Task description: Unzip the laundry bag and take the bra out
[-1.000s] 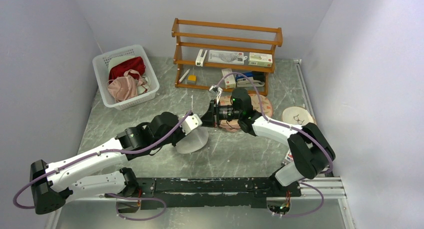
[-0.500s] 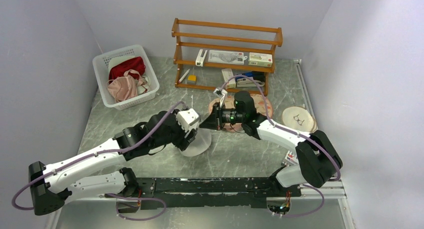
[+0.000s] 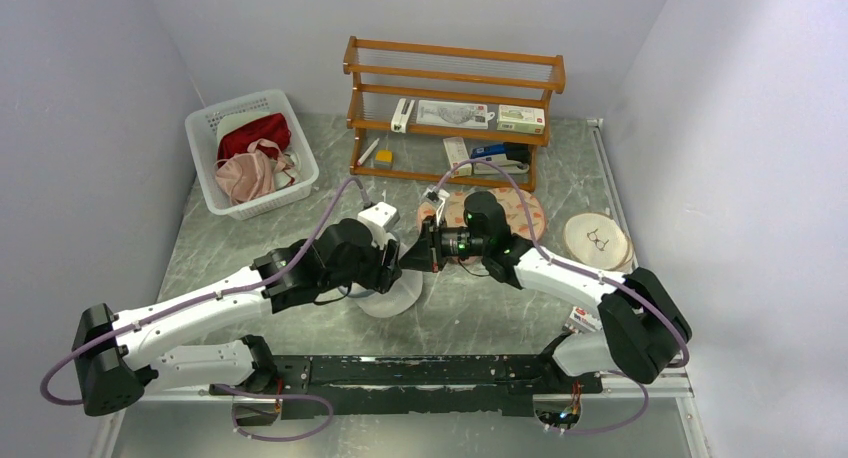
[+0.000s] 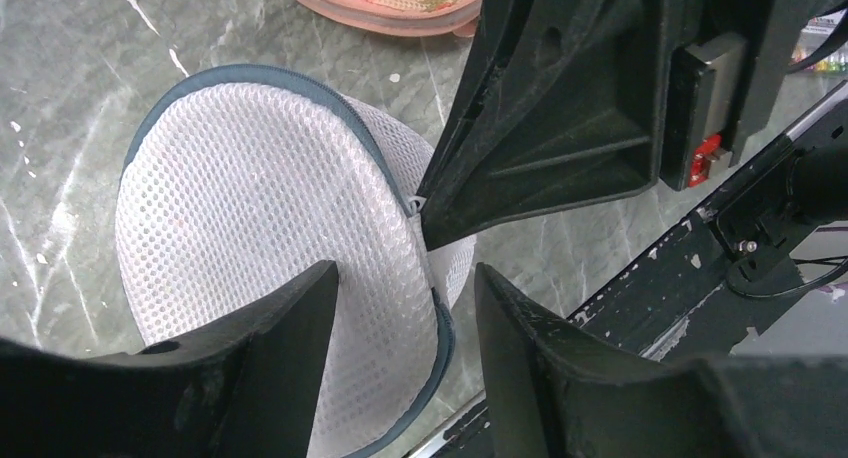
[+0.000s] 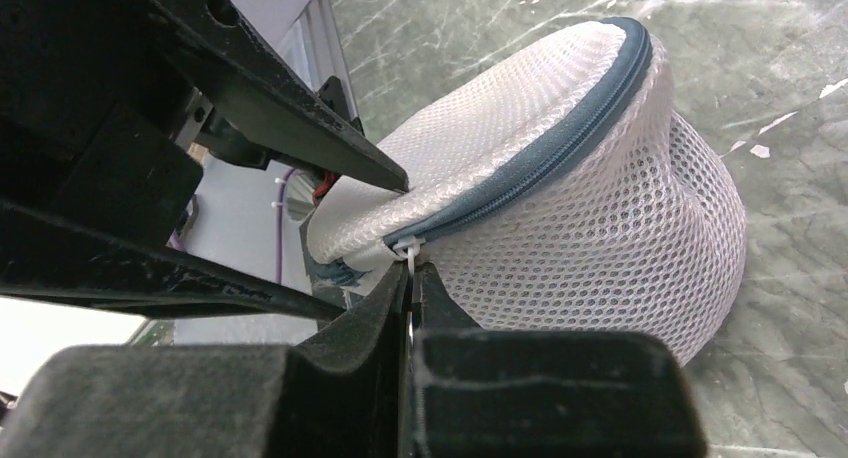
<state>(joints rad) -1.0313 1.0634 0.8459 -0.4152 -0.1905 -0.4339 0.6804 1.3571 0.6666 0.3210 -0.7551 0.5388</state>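
The laundry bag (image 3: 396, 295) is a white mesh dome with a grey-blue zip round it, held up above the table between the arms. My right gripper (image 5: 411, 269) is shut on the small white zip pull (image 5: 405, 246) at the bag's rim (image 5: 560, 148). My left gripper (image 4: 405, 270) is open, one finger over the mesh (image 4: 250, 228) and the other outside the zip edge, close beside the right gripper (image 3: 413, 257). In the top view the left gripper (image 3: 388, 265) hangs over the bag. The bra is hidden.
A white slatted basket (image 3: 204, 143) with red and pink clothes stands at the back left. A wooden shelf (image 3: 455, 78) with small items lines the back. A round floral pad (image 3: 522, 210) and a round disc with glasses (image 3: 597, 238) lie right. A black rail (image 3: 430, 371) runs along the near edge.
My left gripper has opened and shifted a little right over the bag's edge. The right gripper, still shut on the zip pull, has moved a little nearer.
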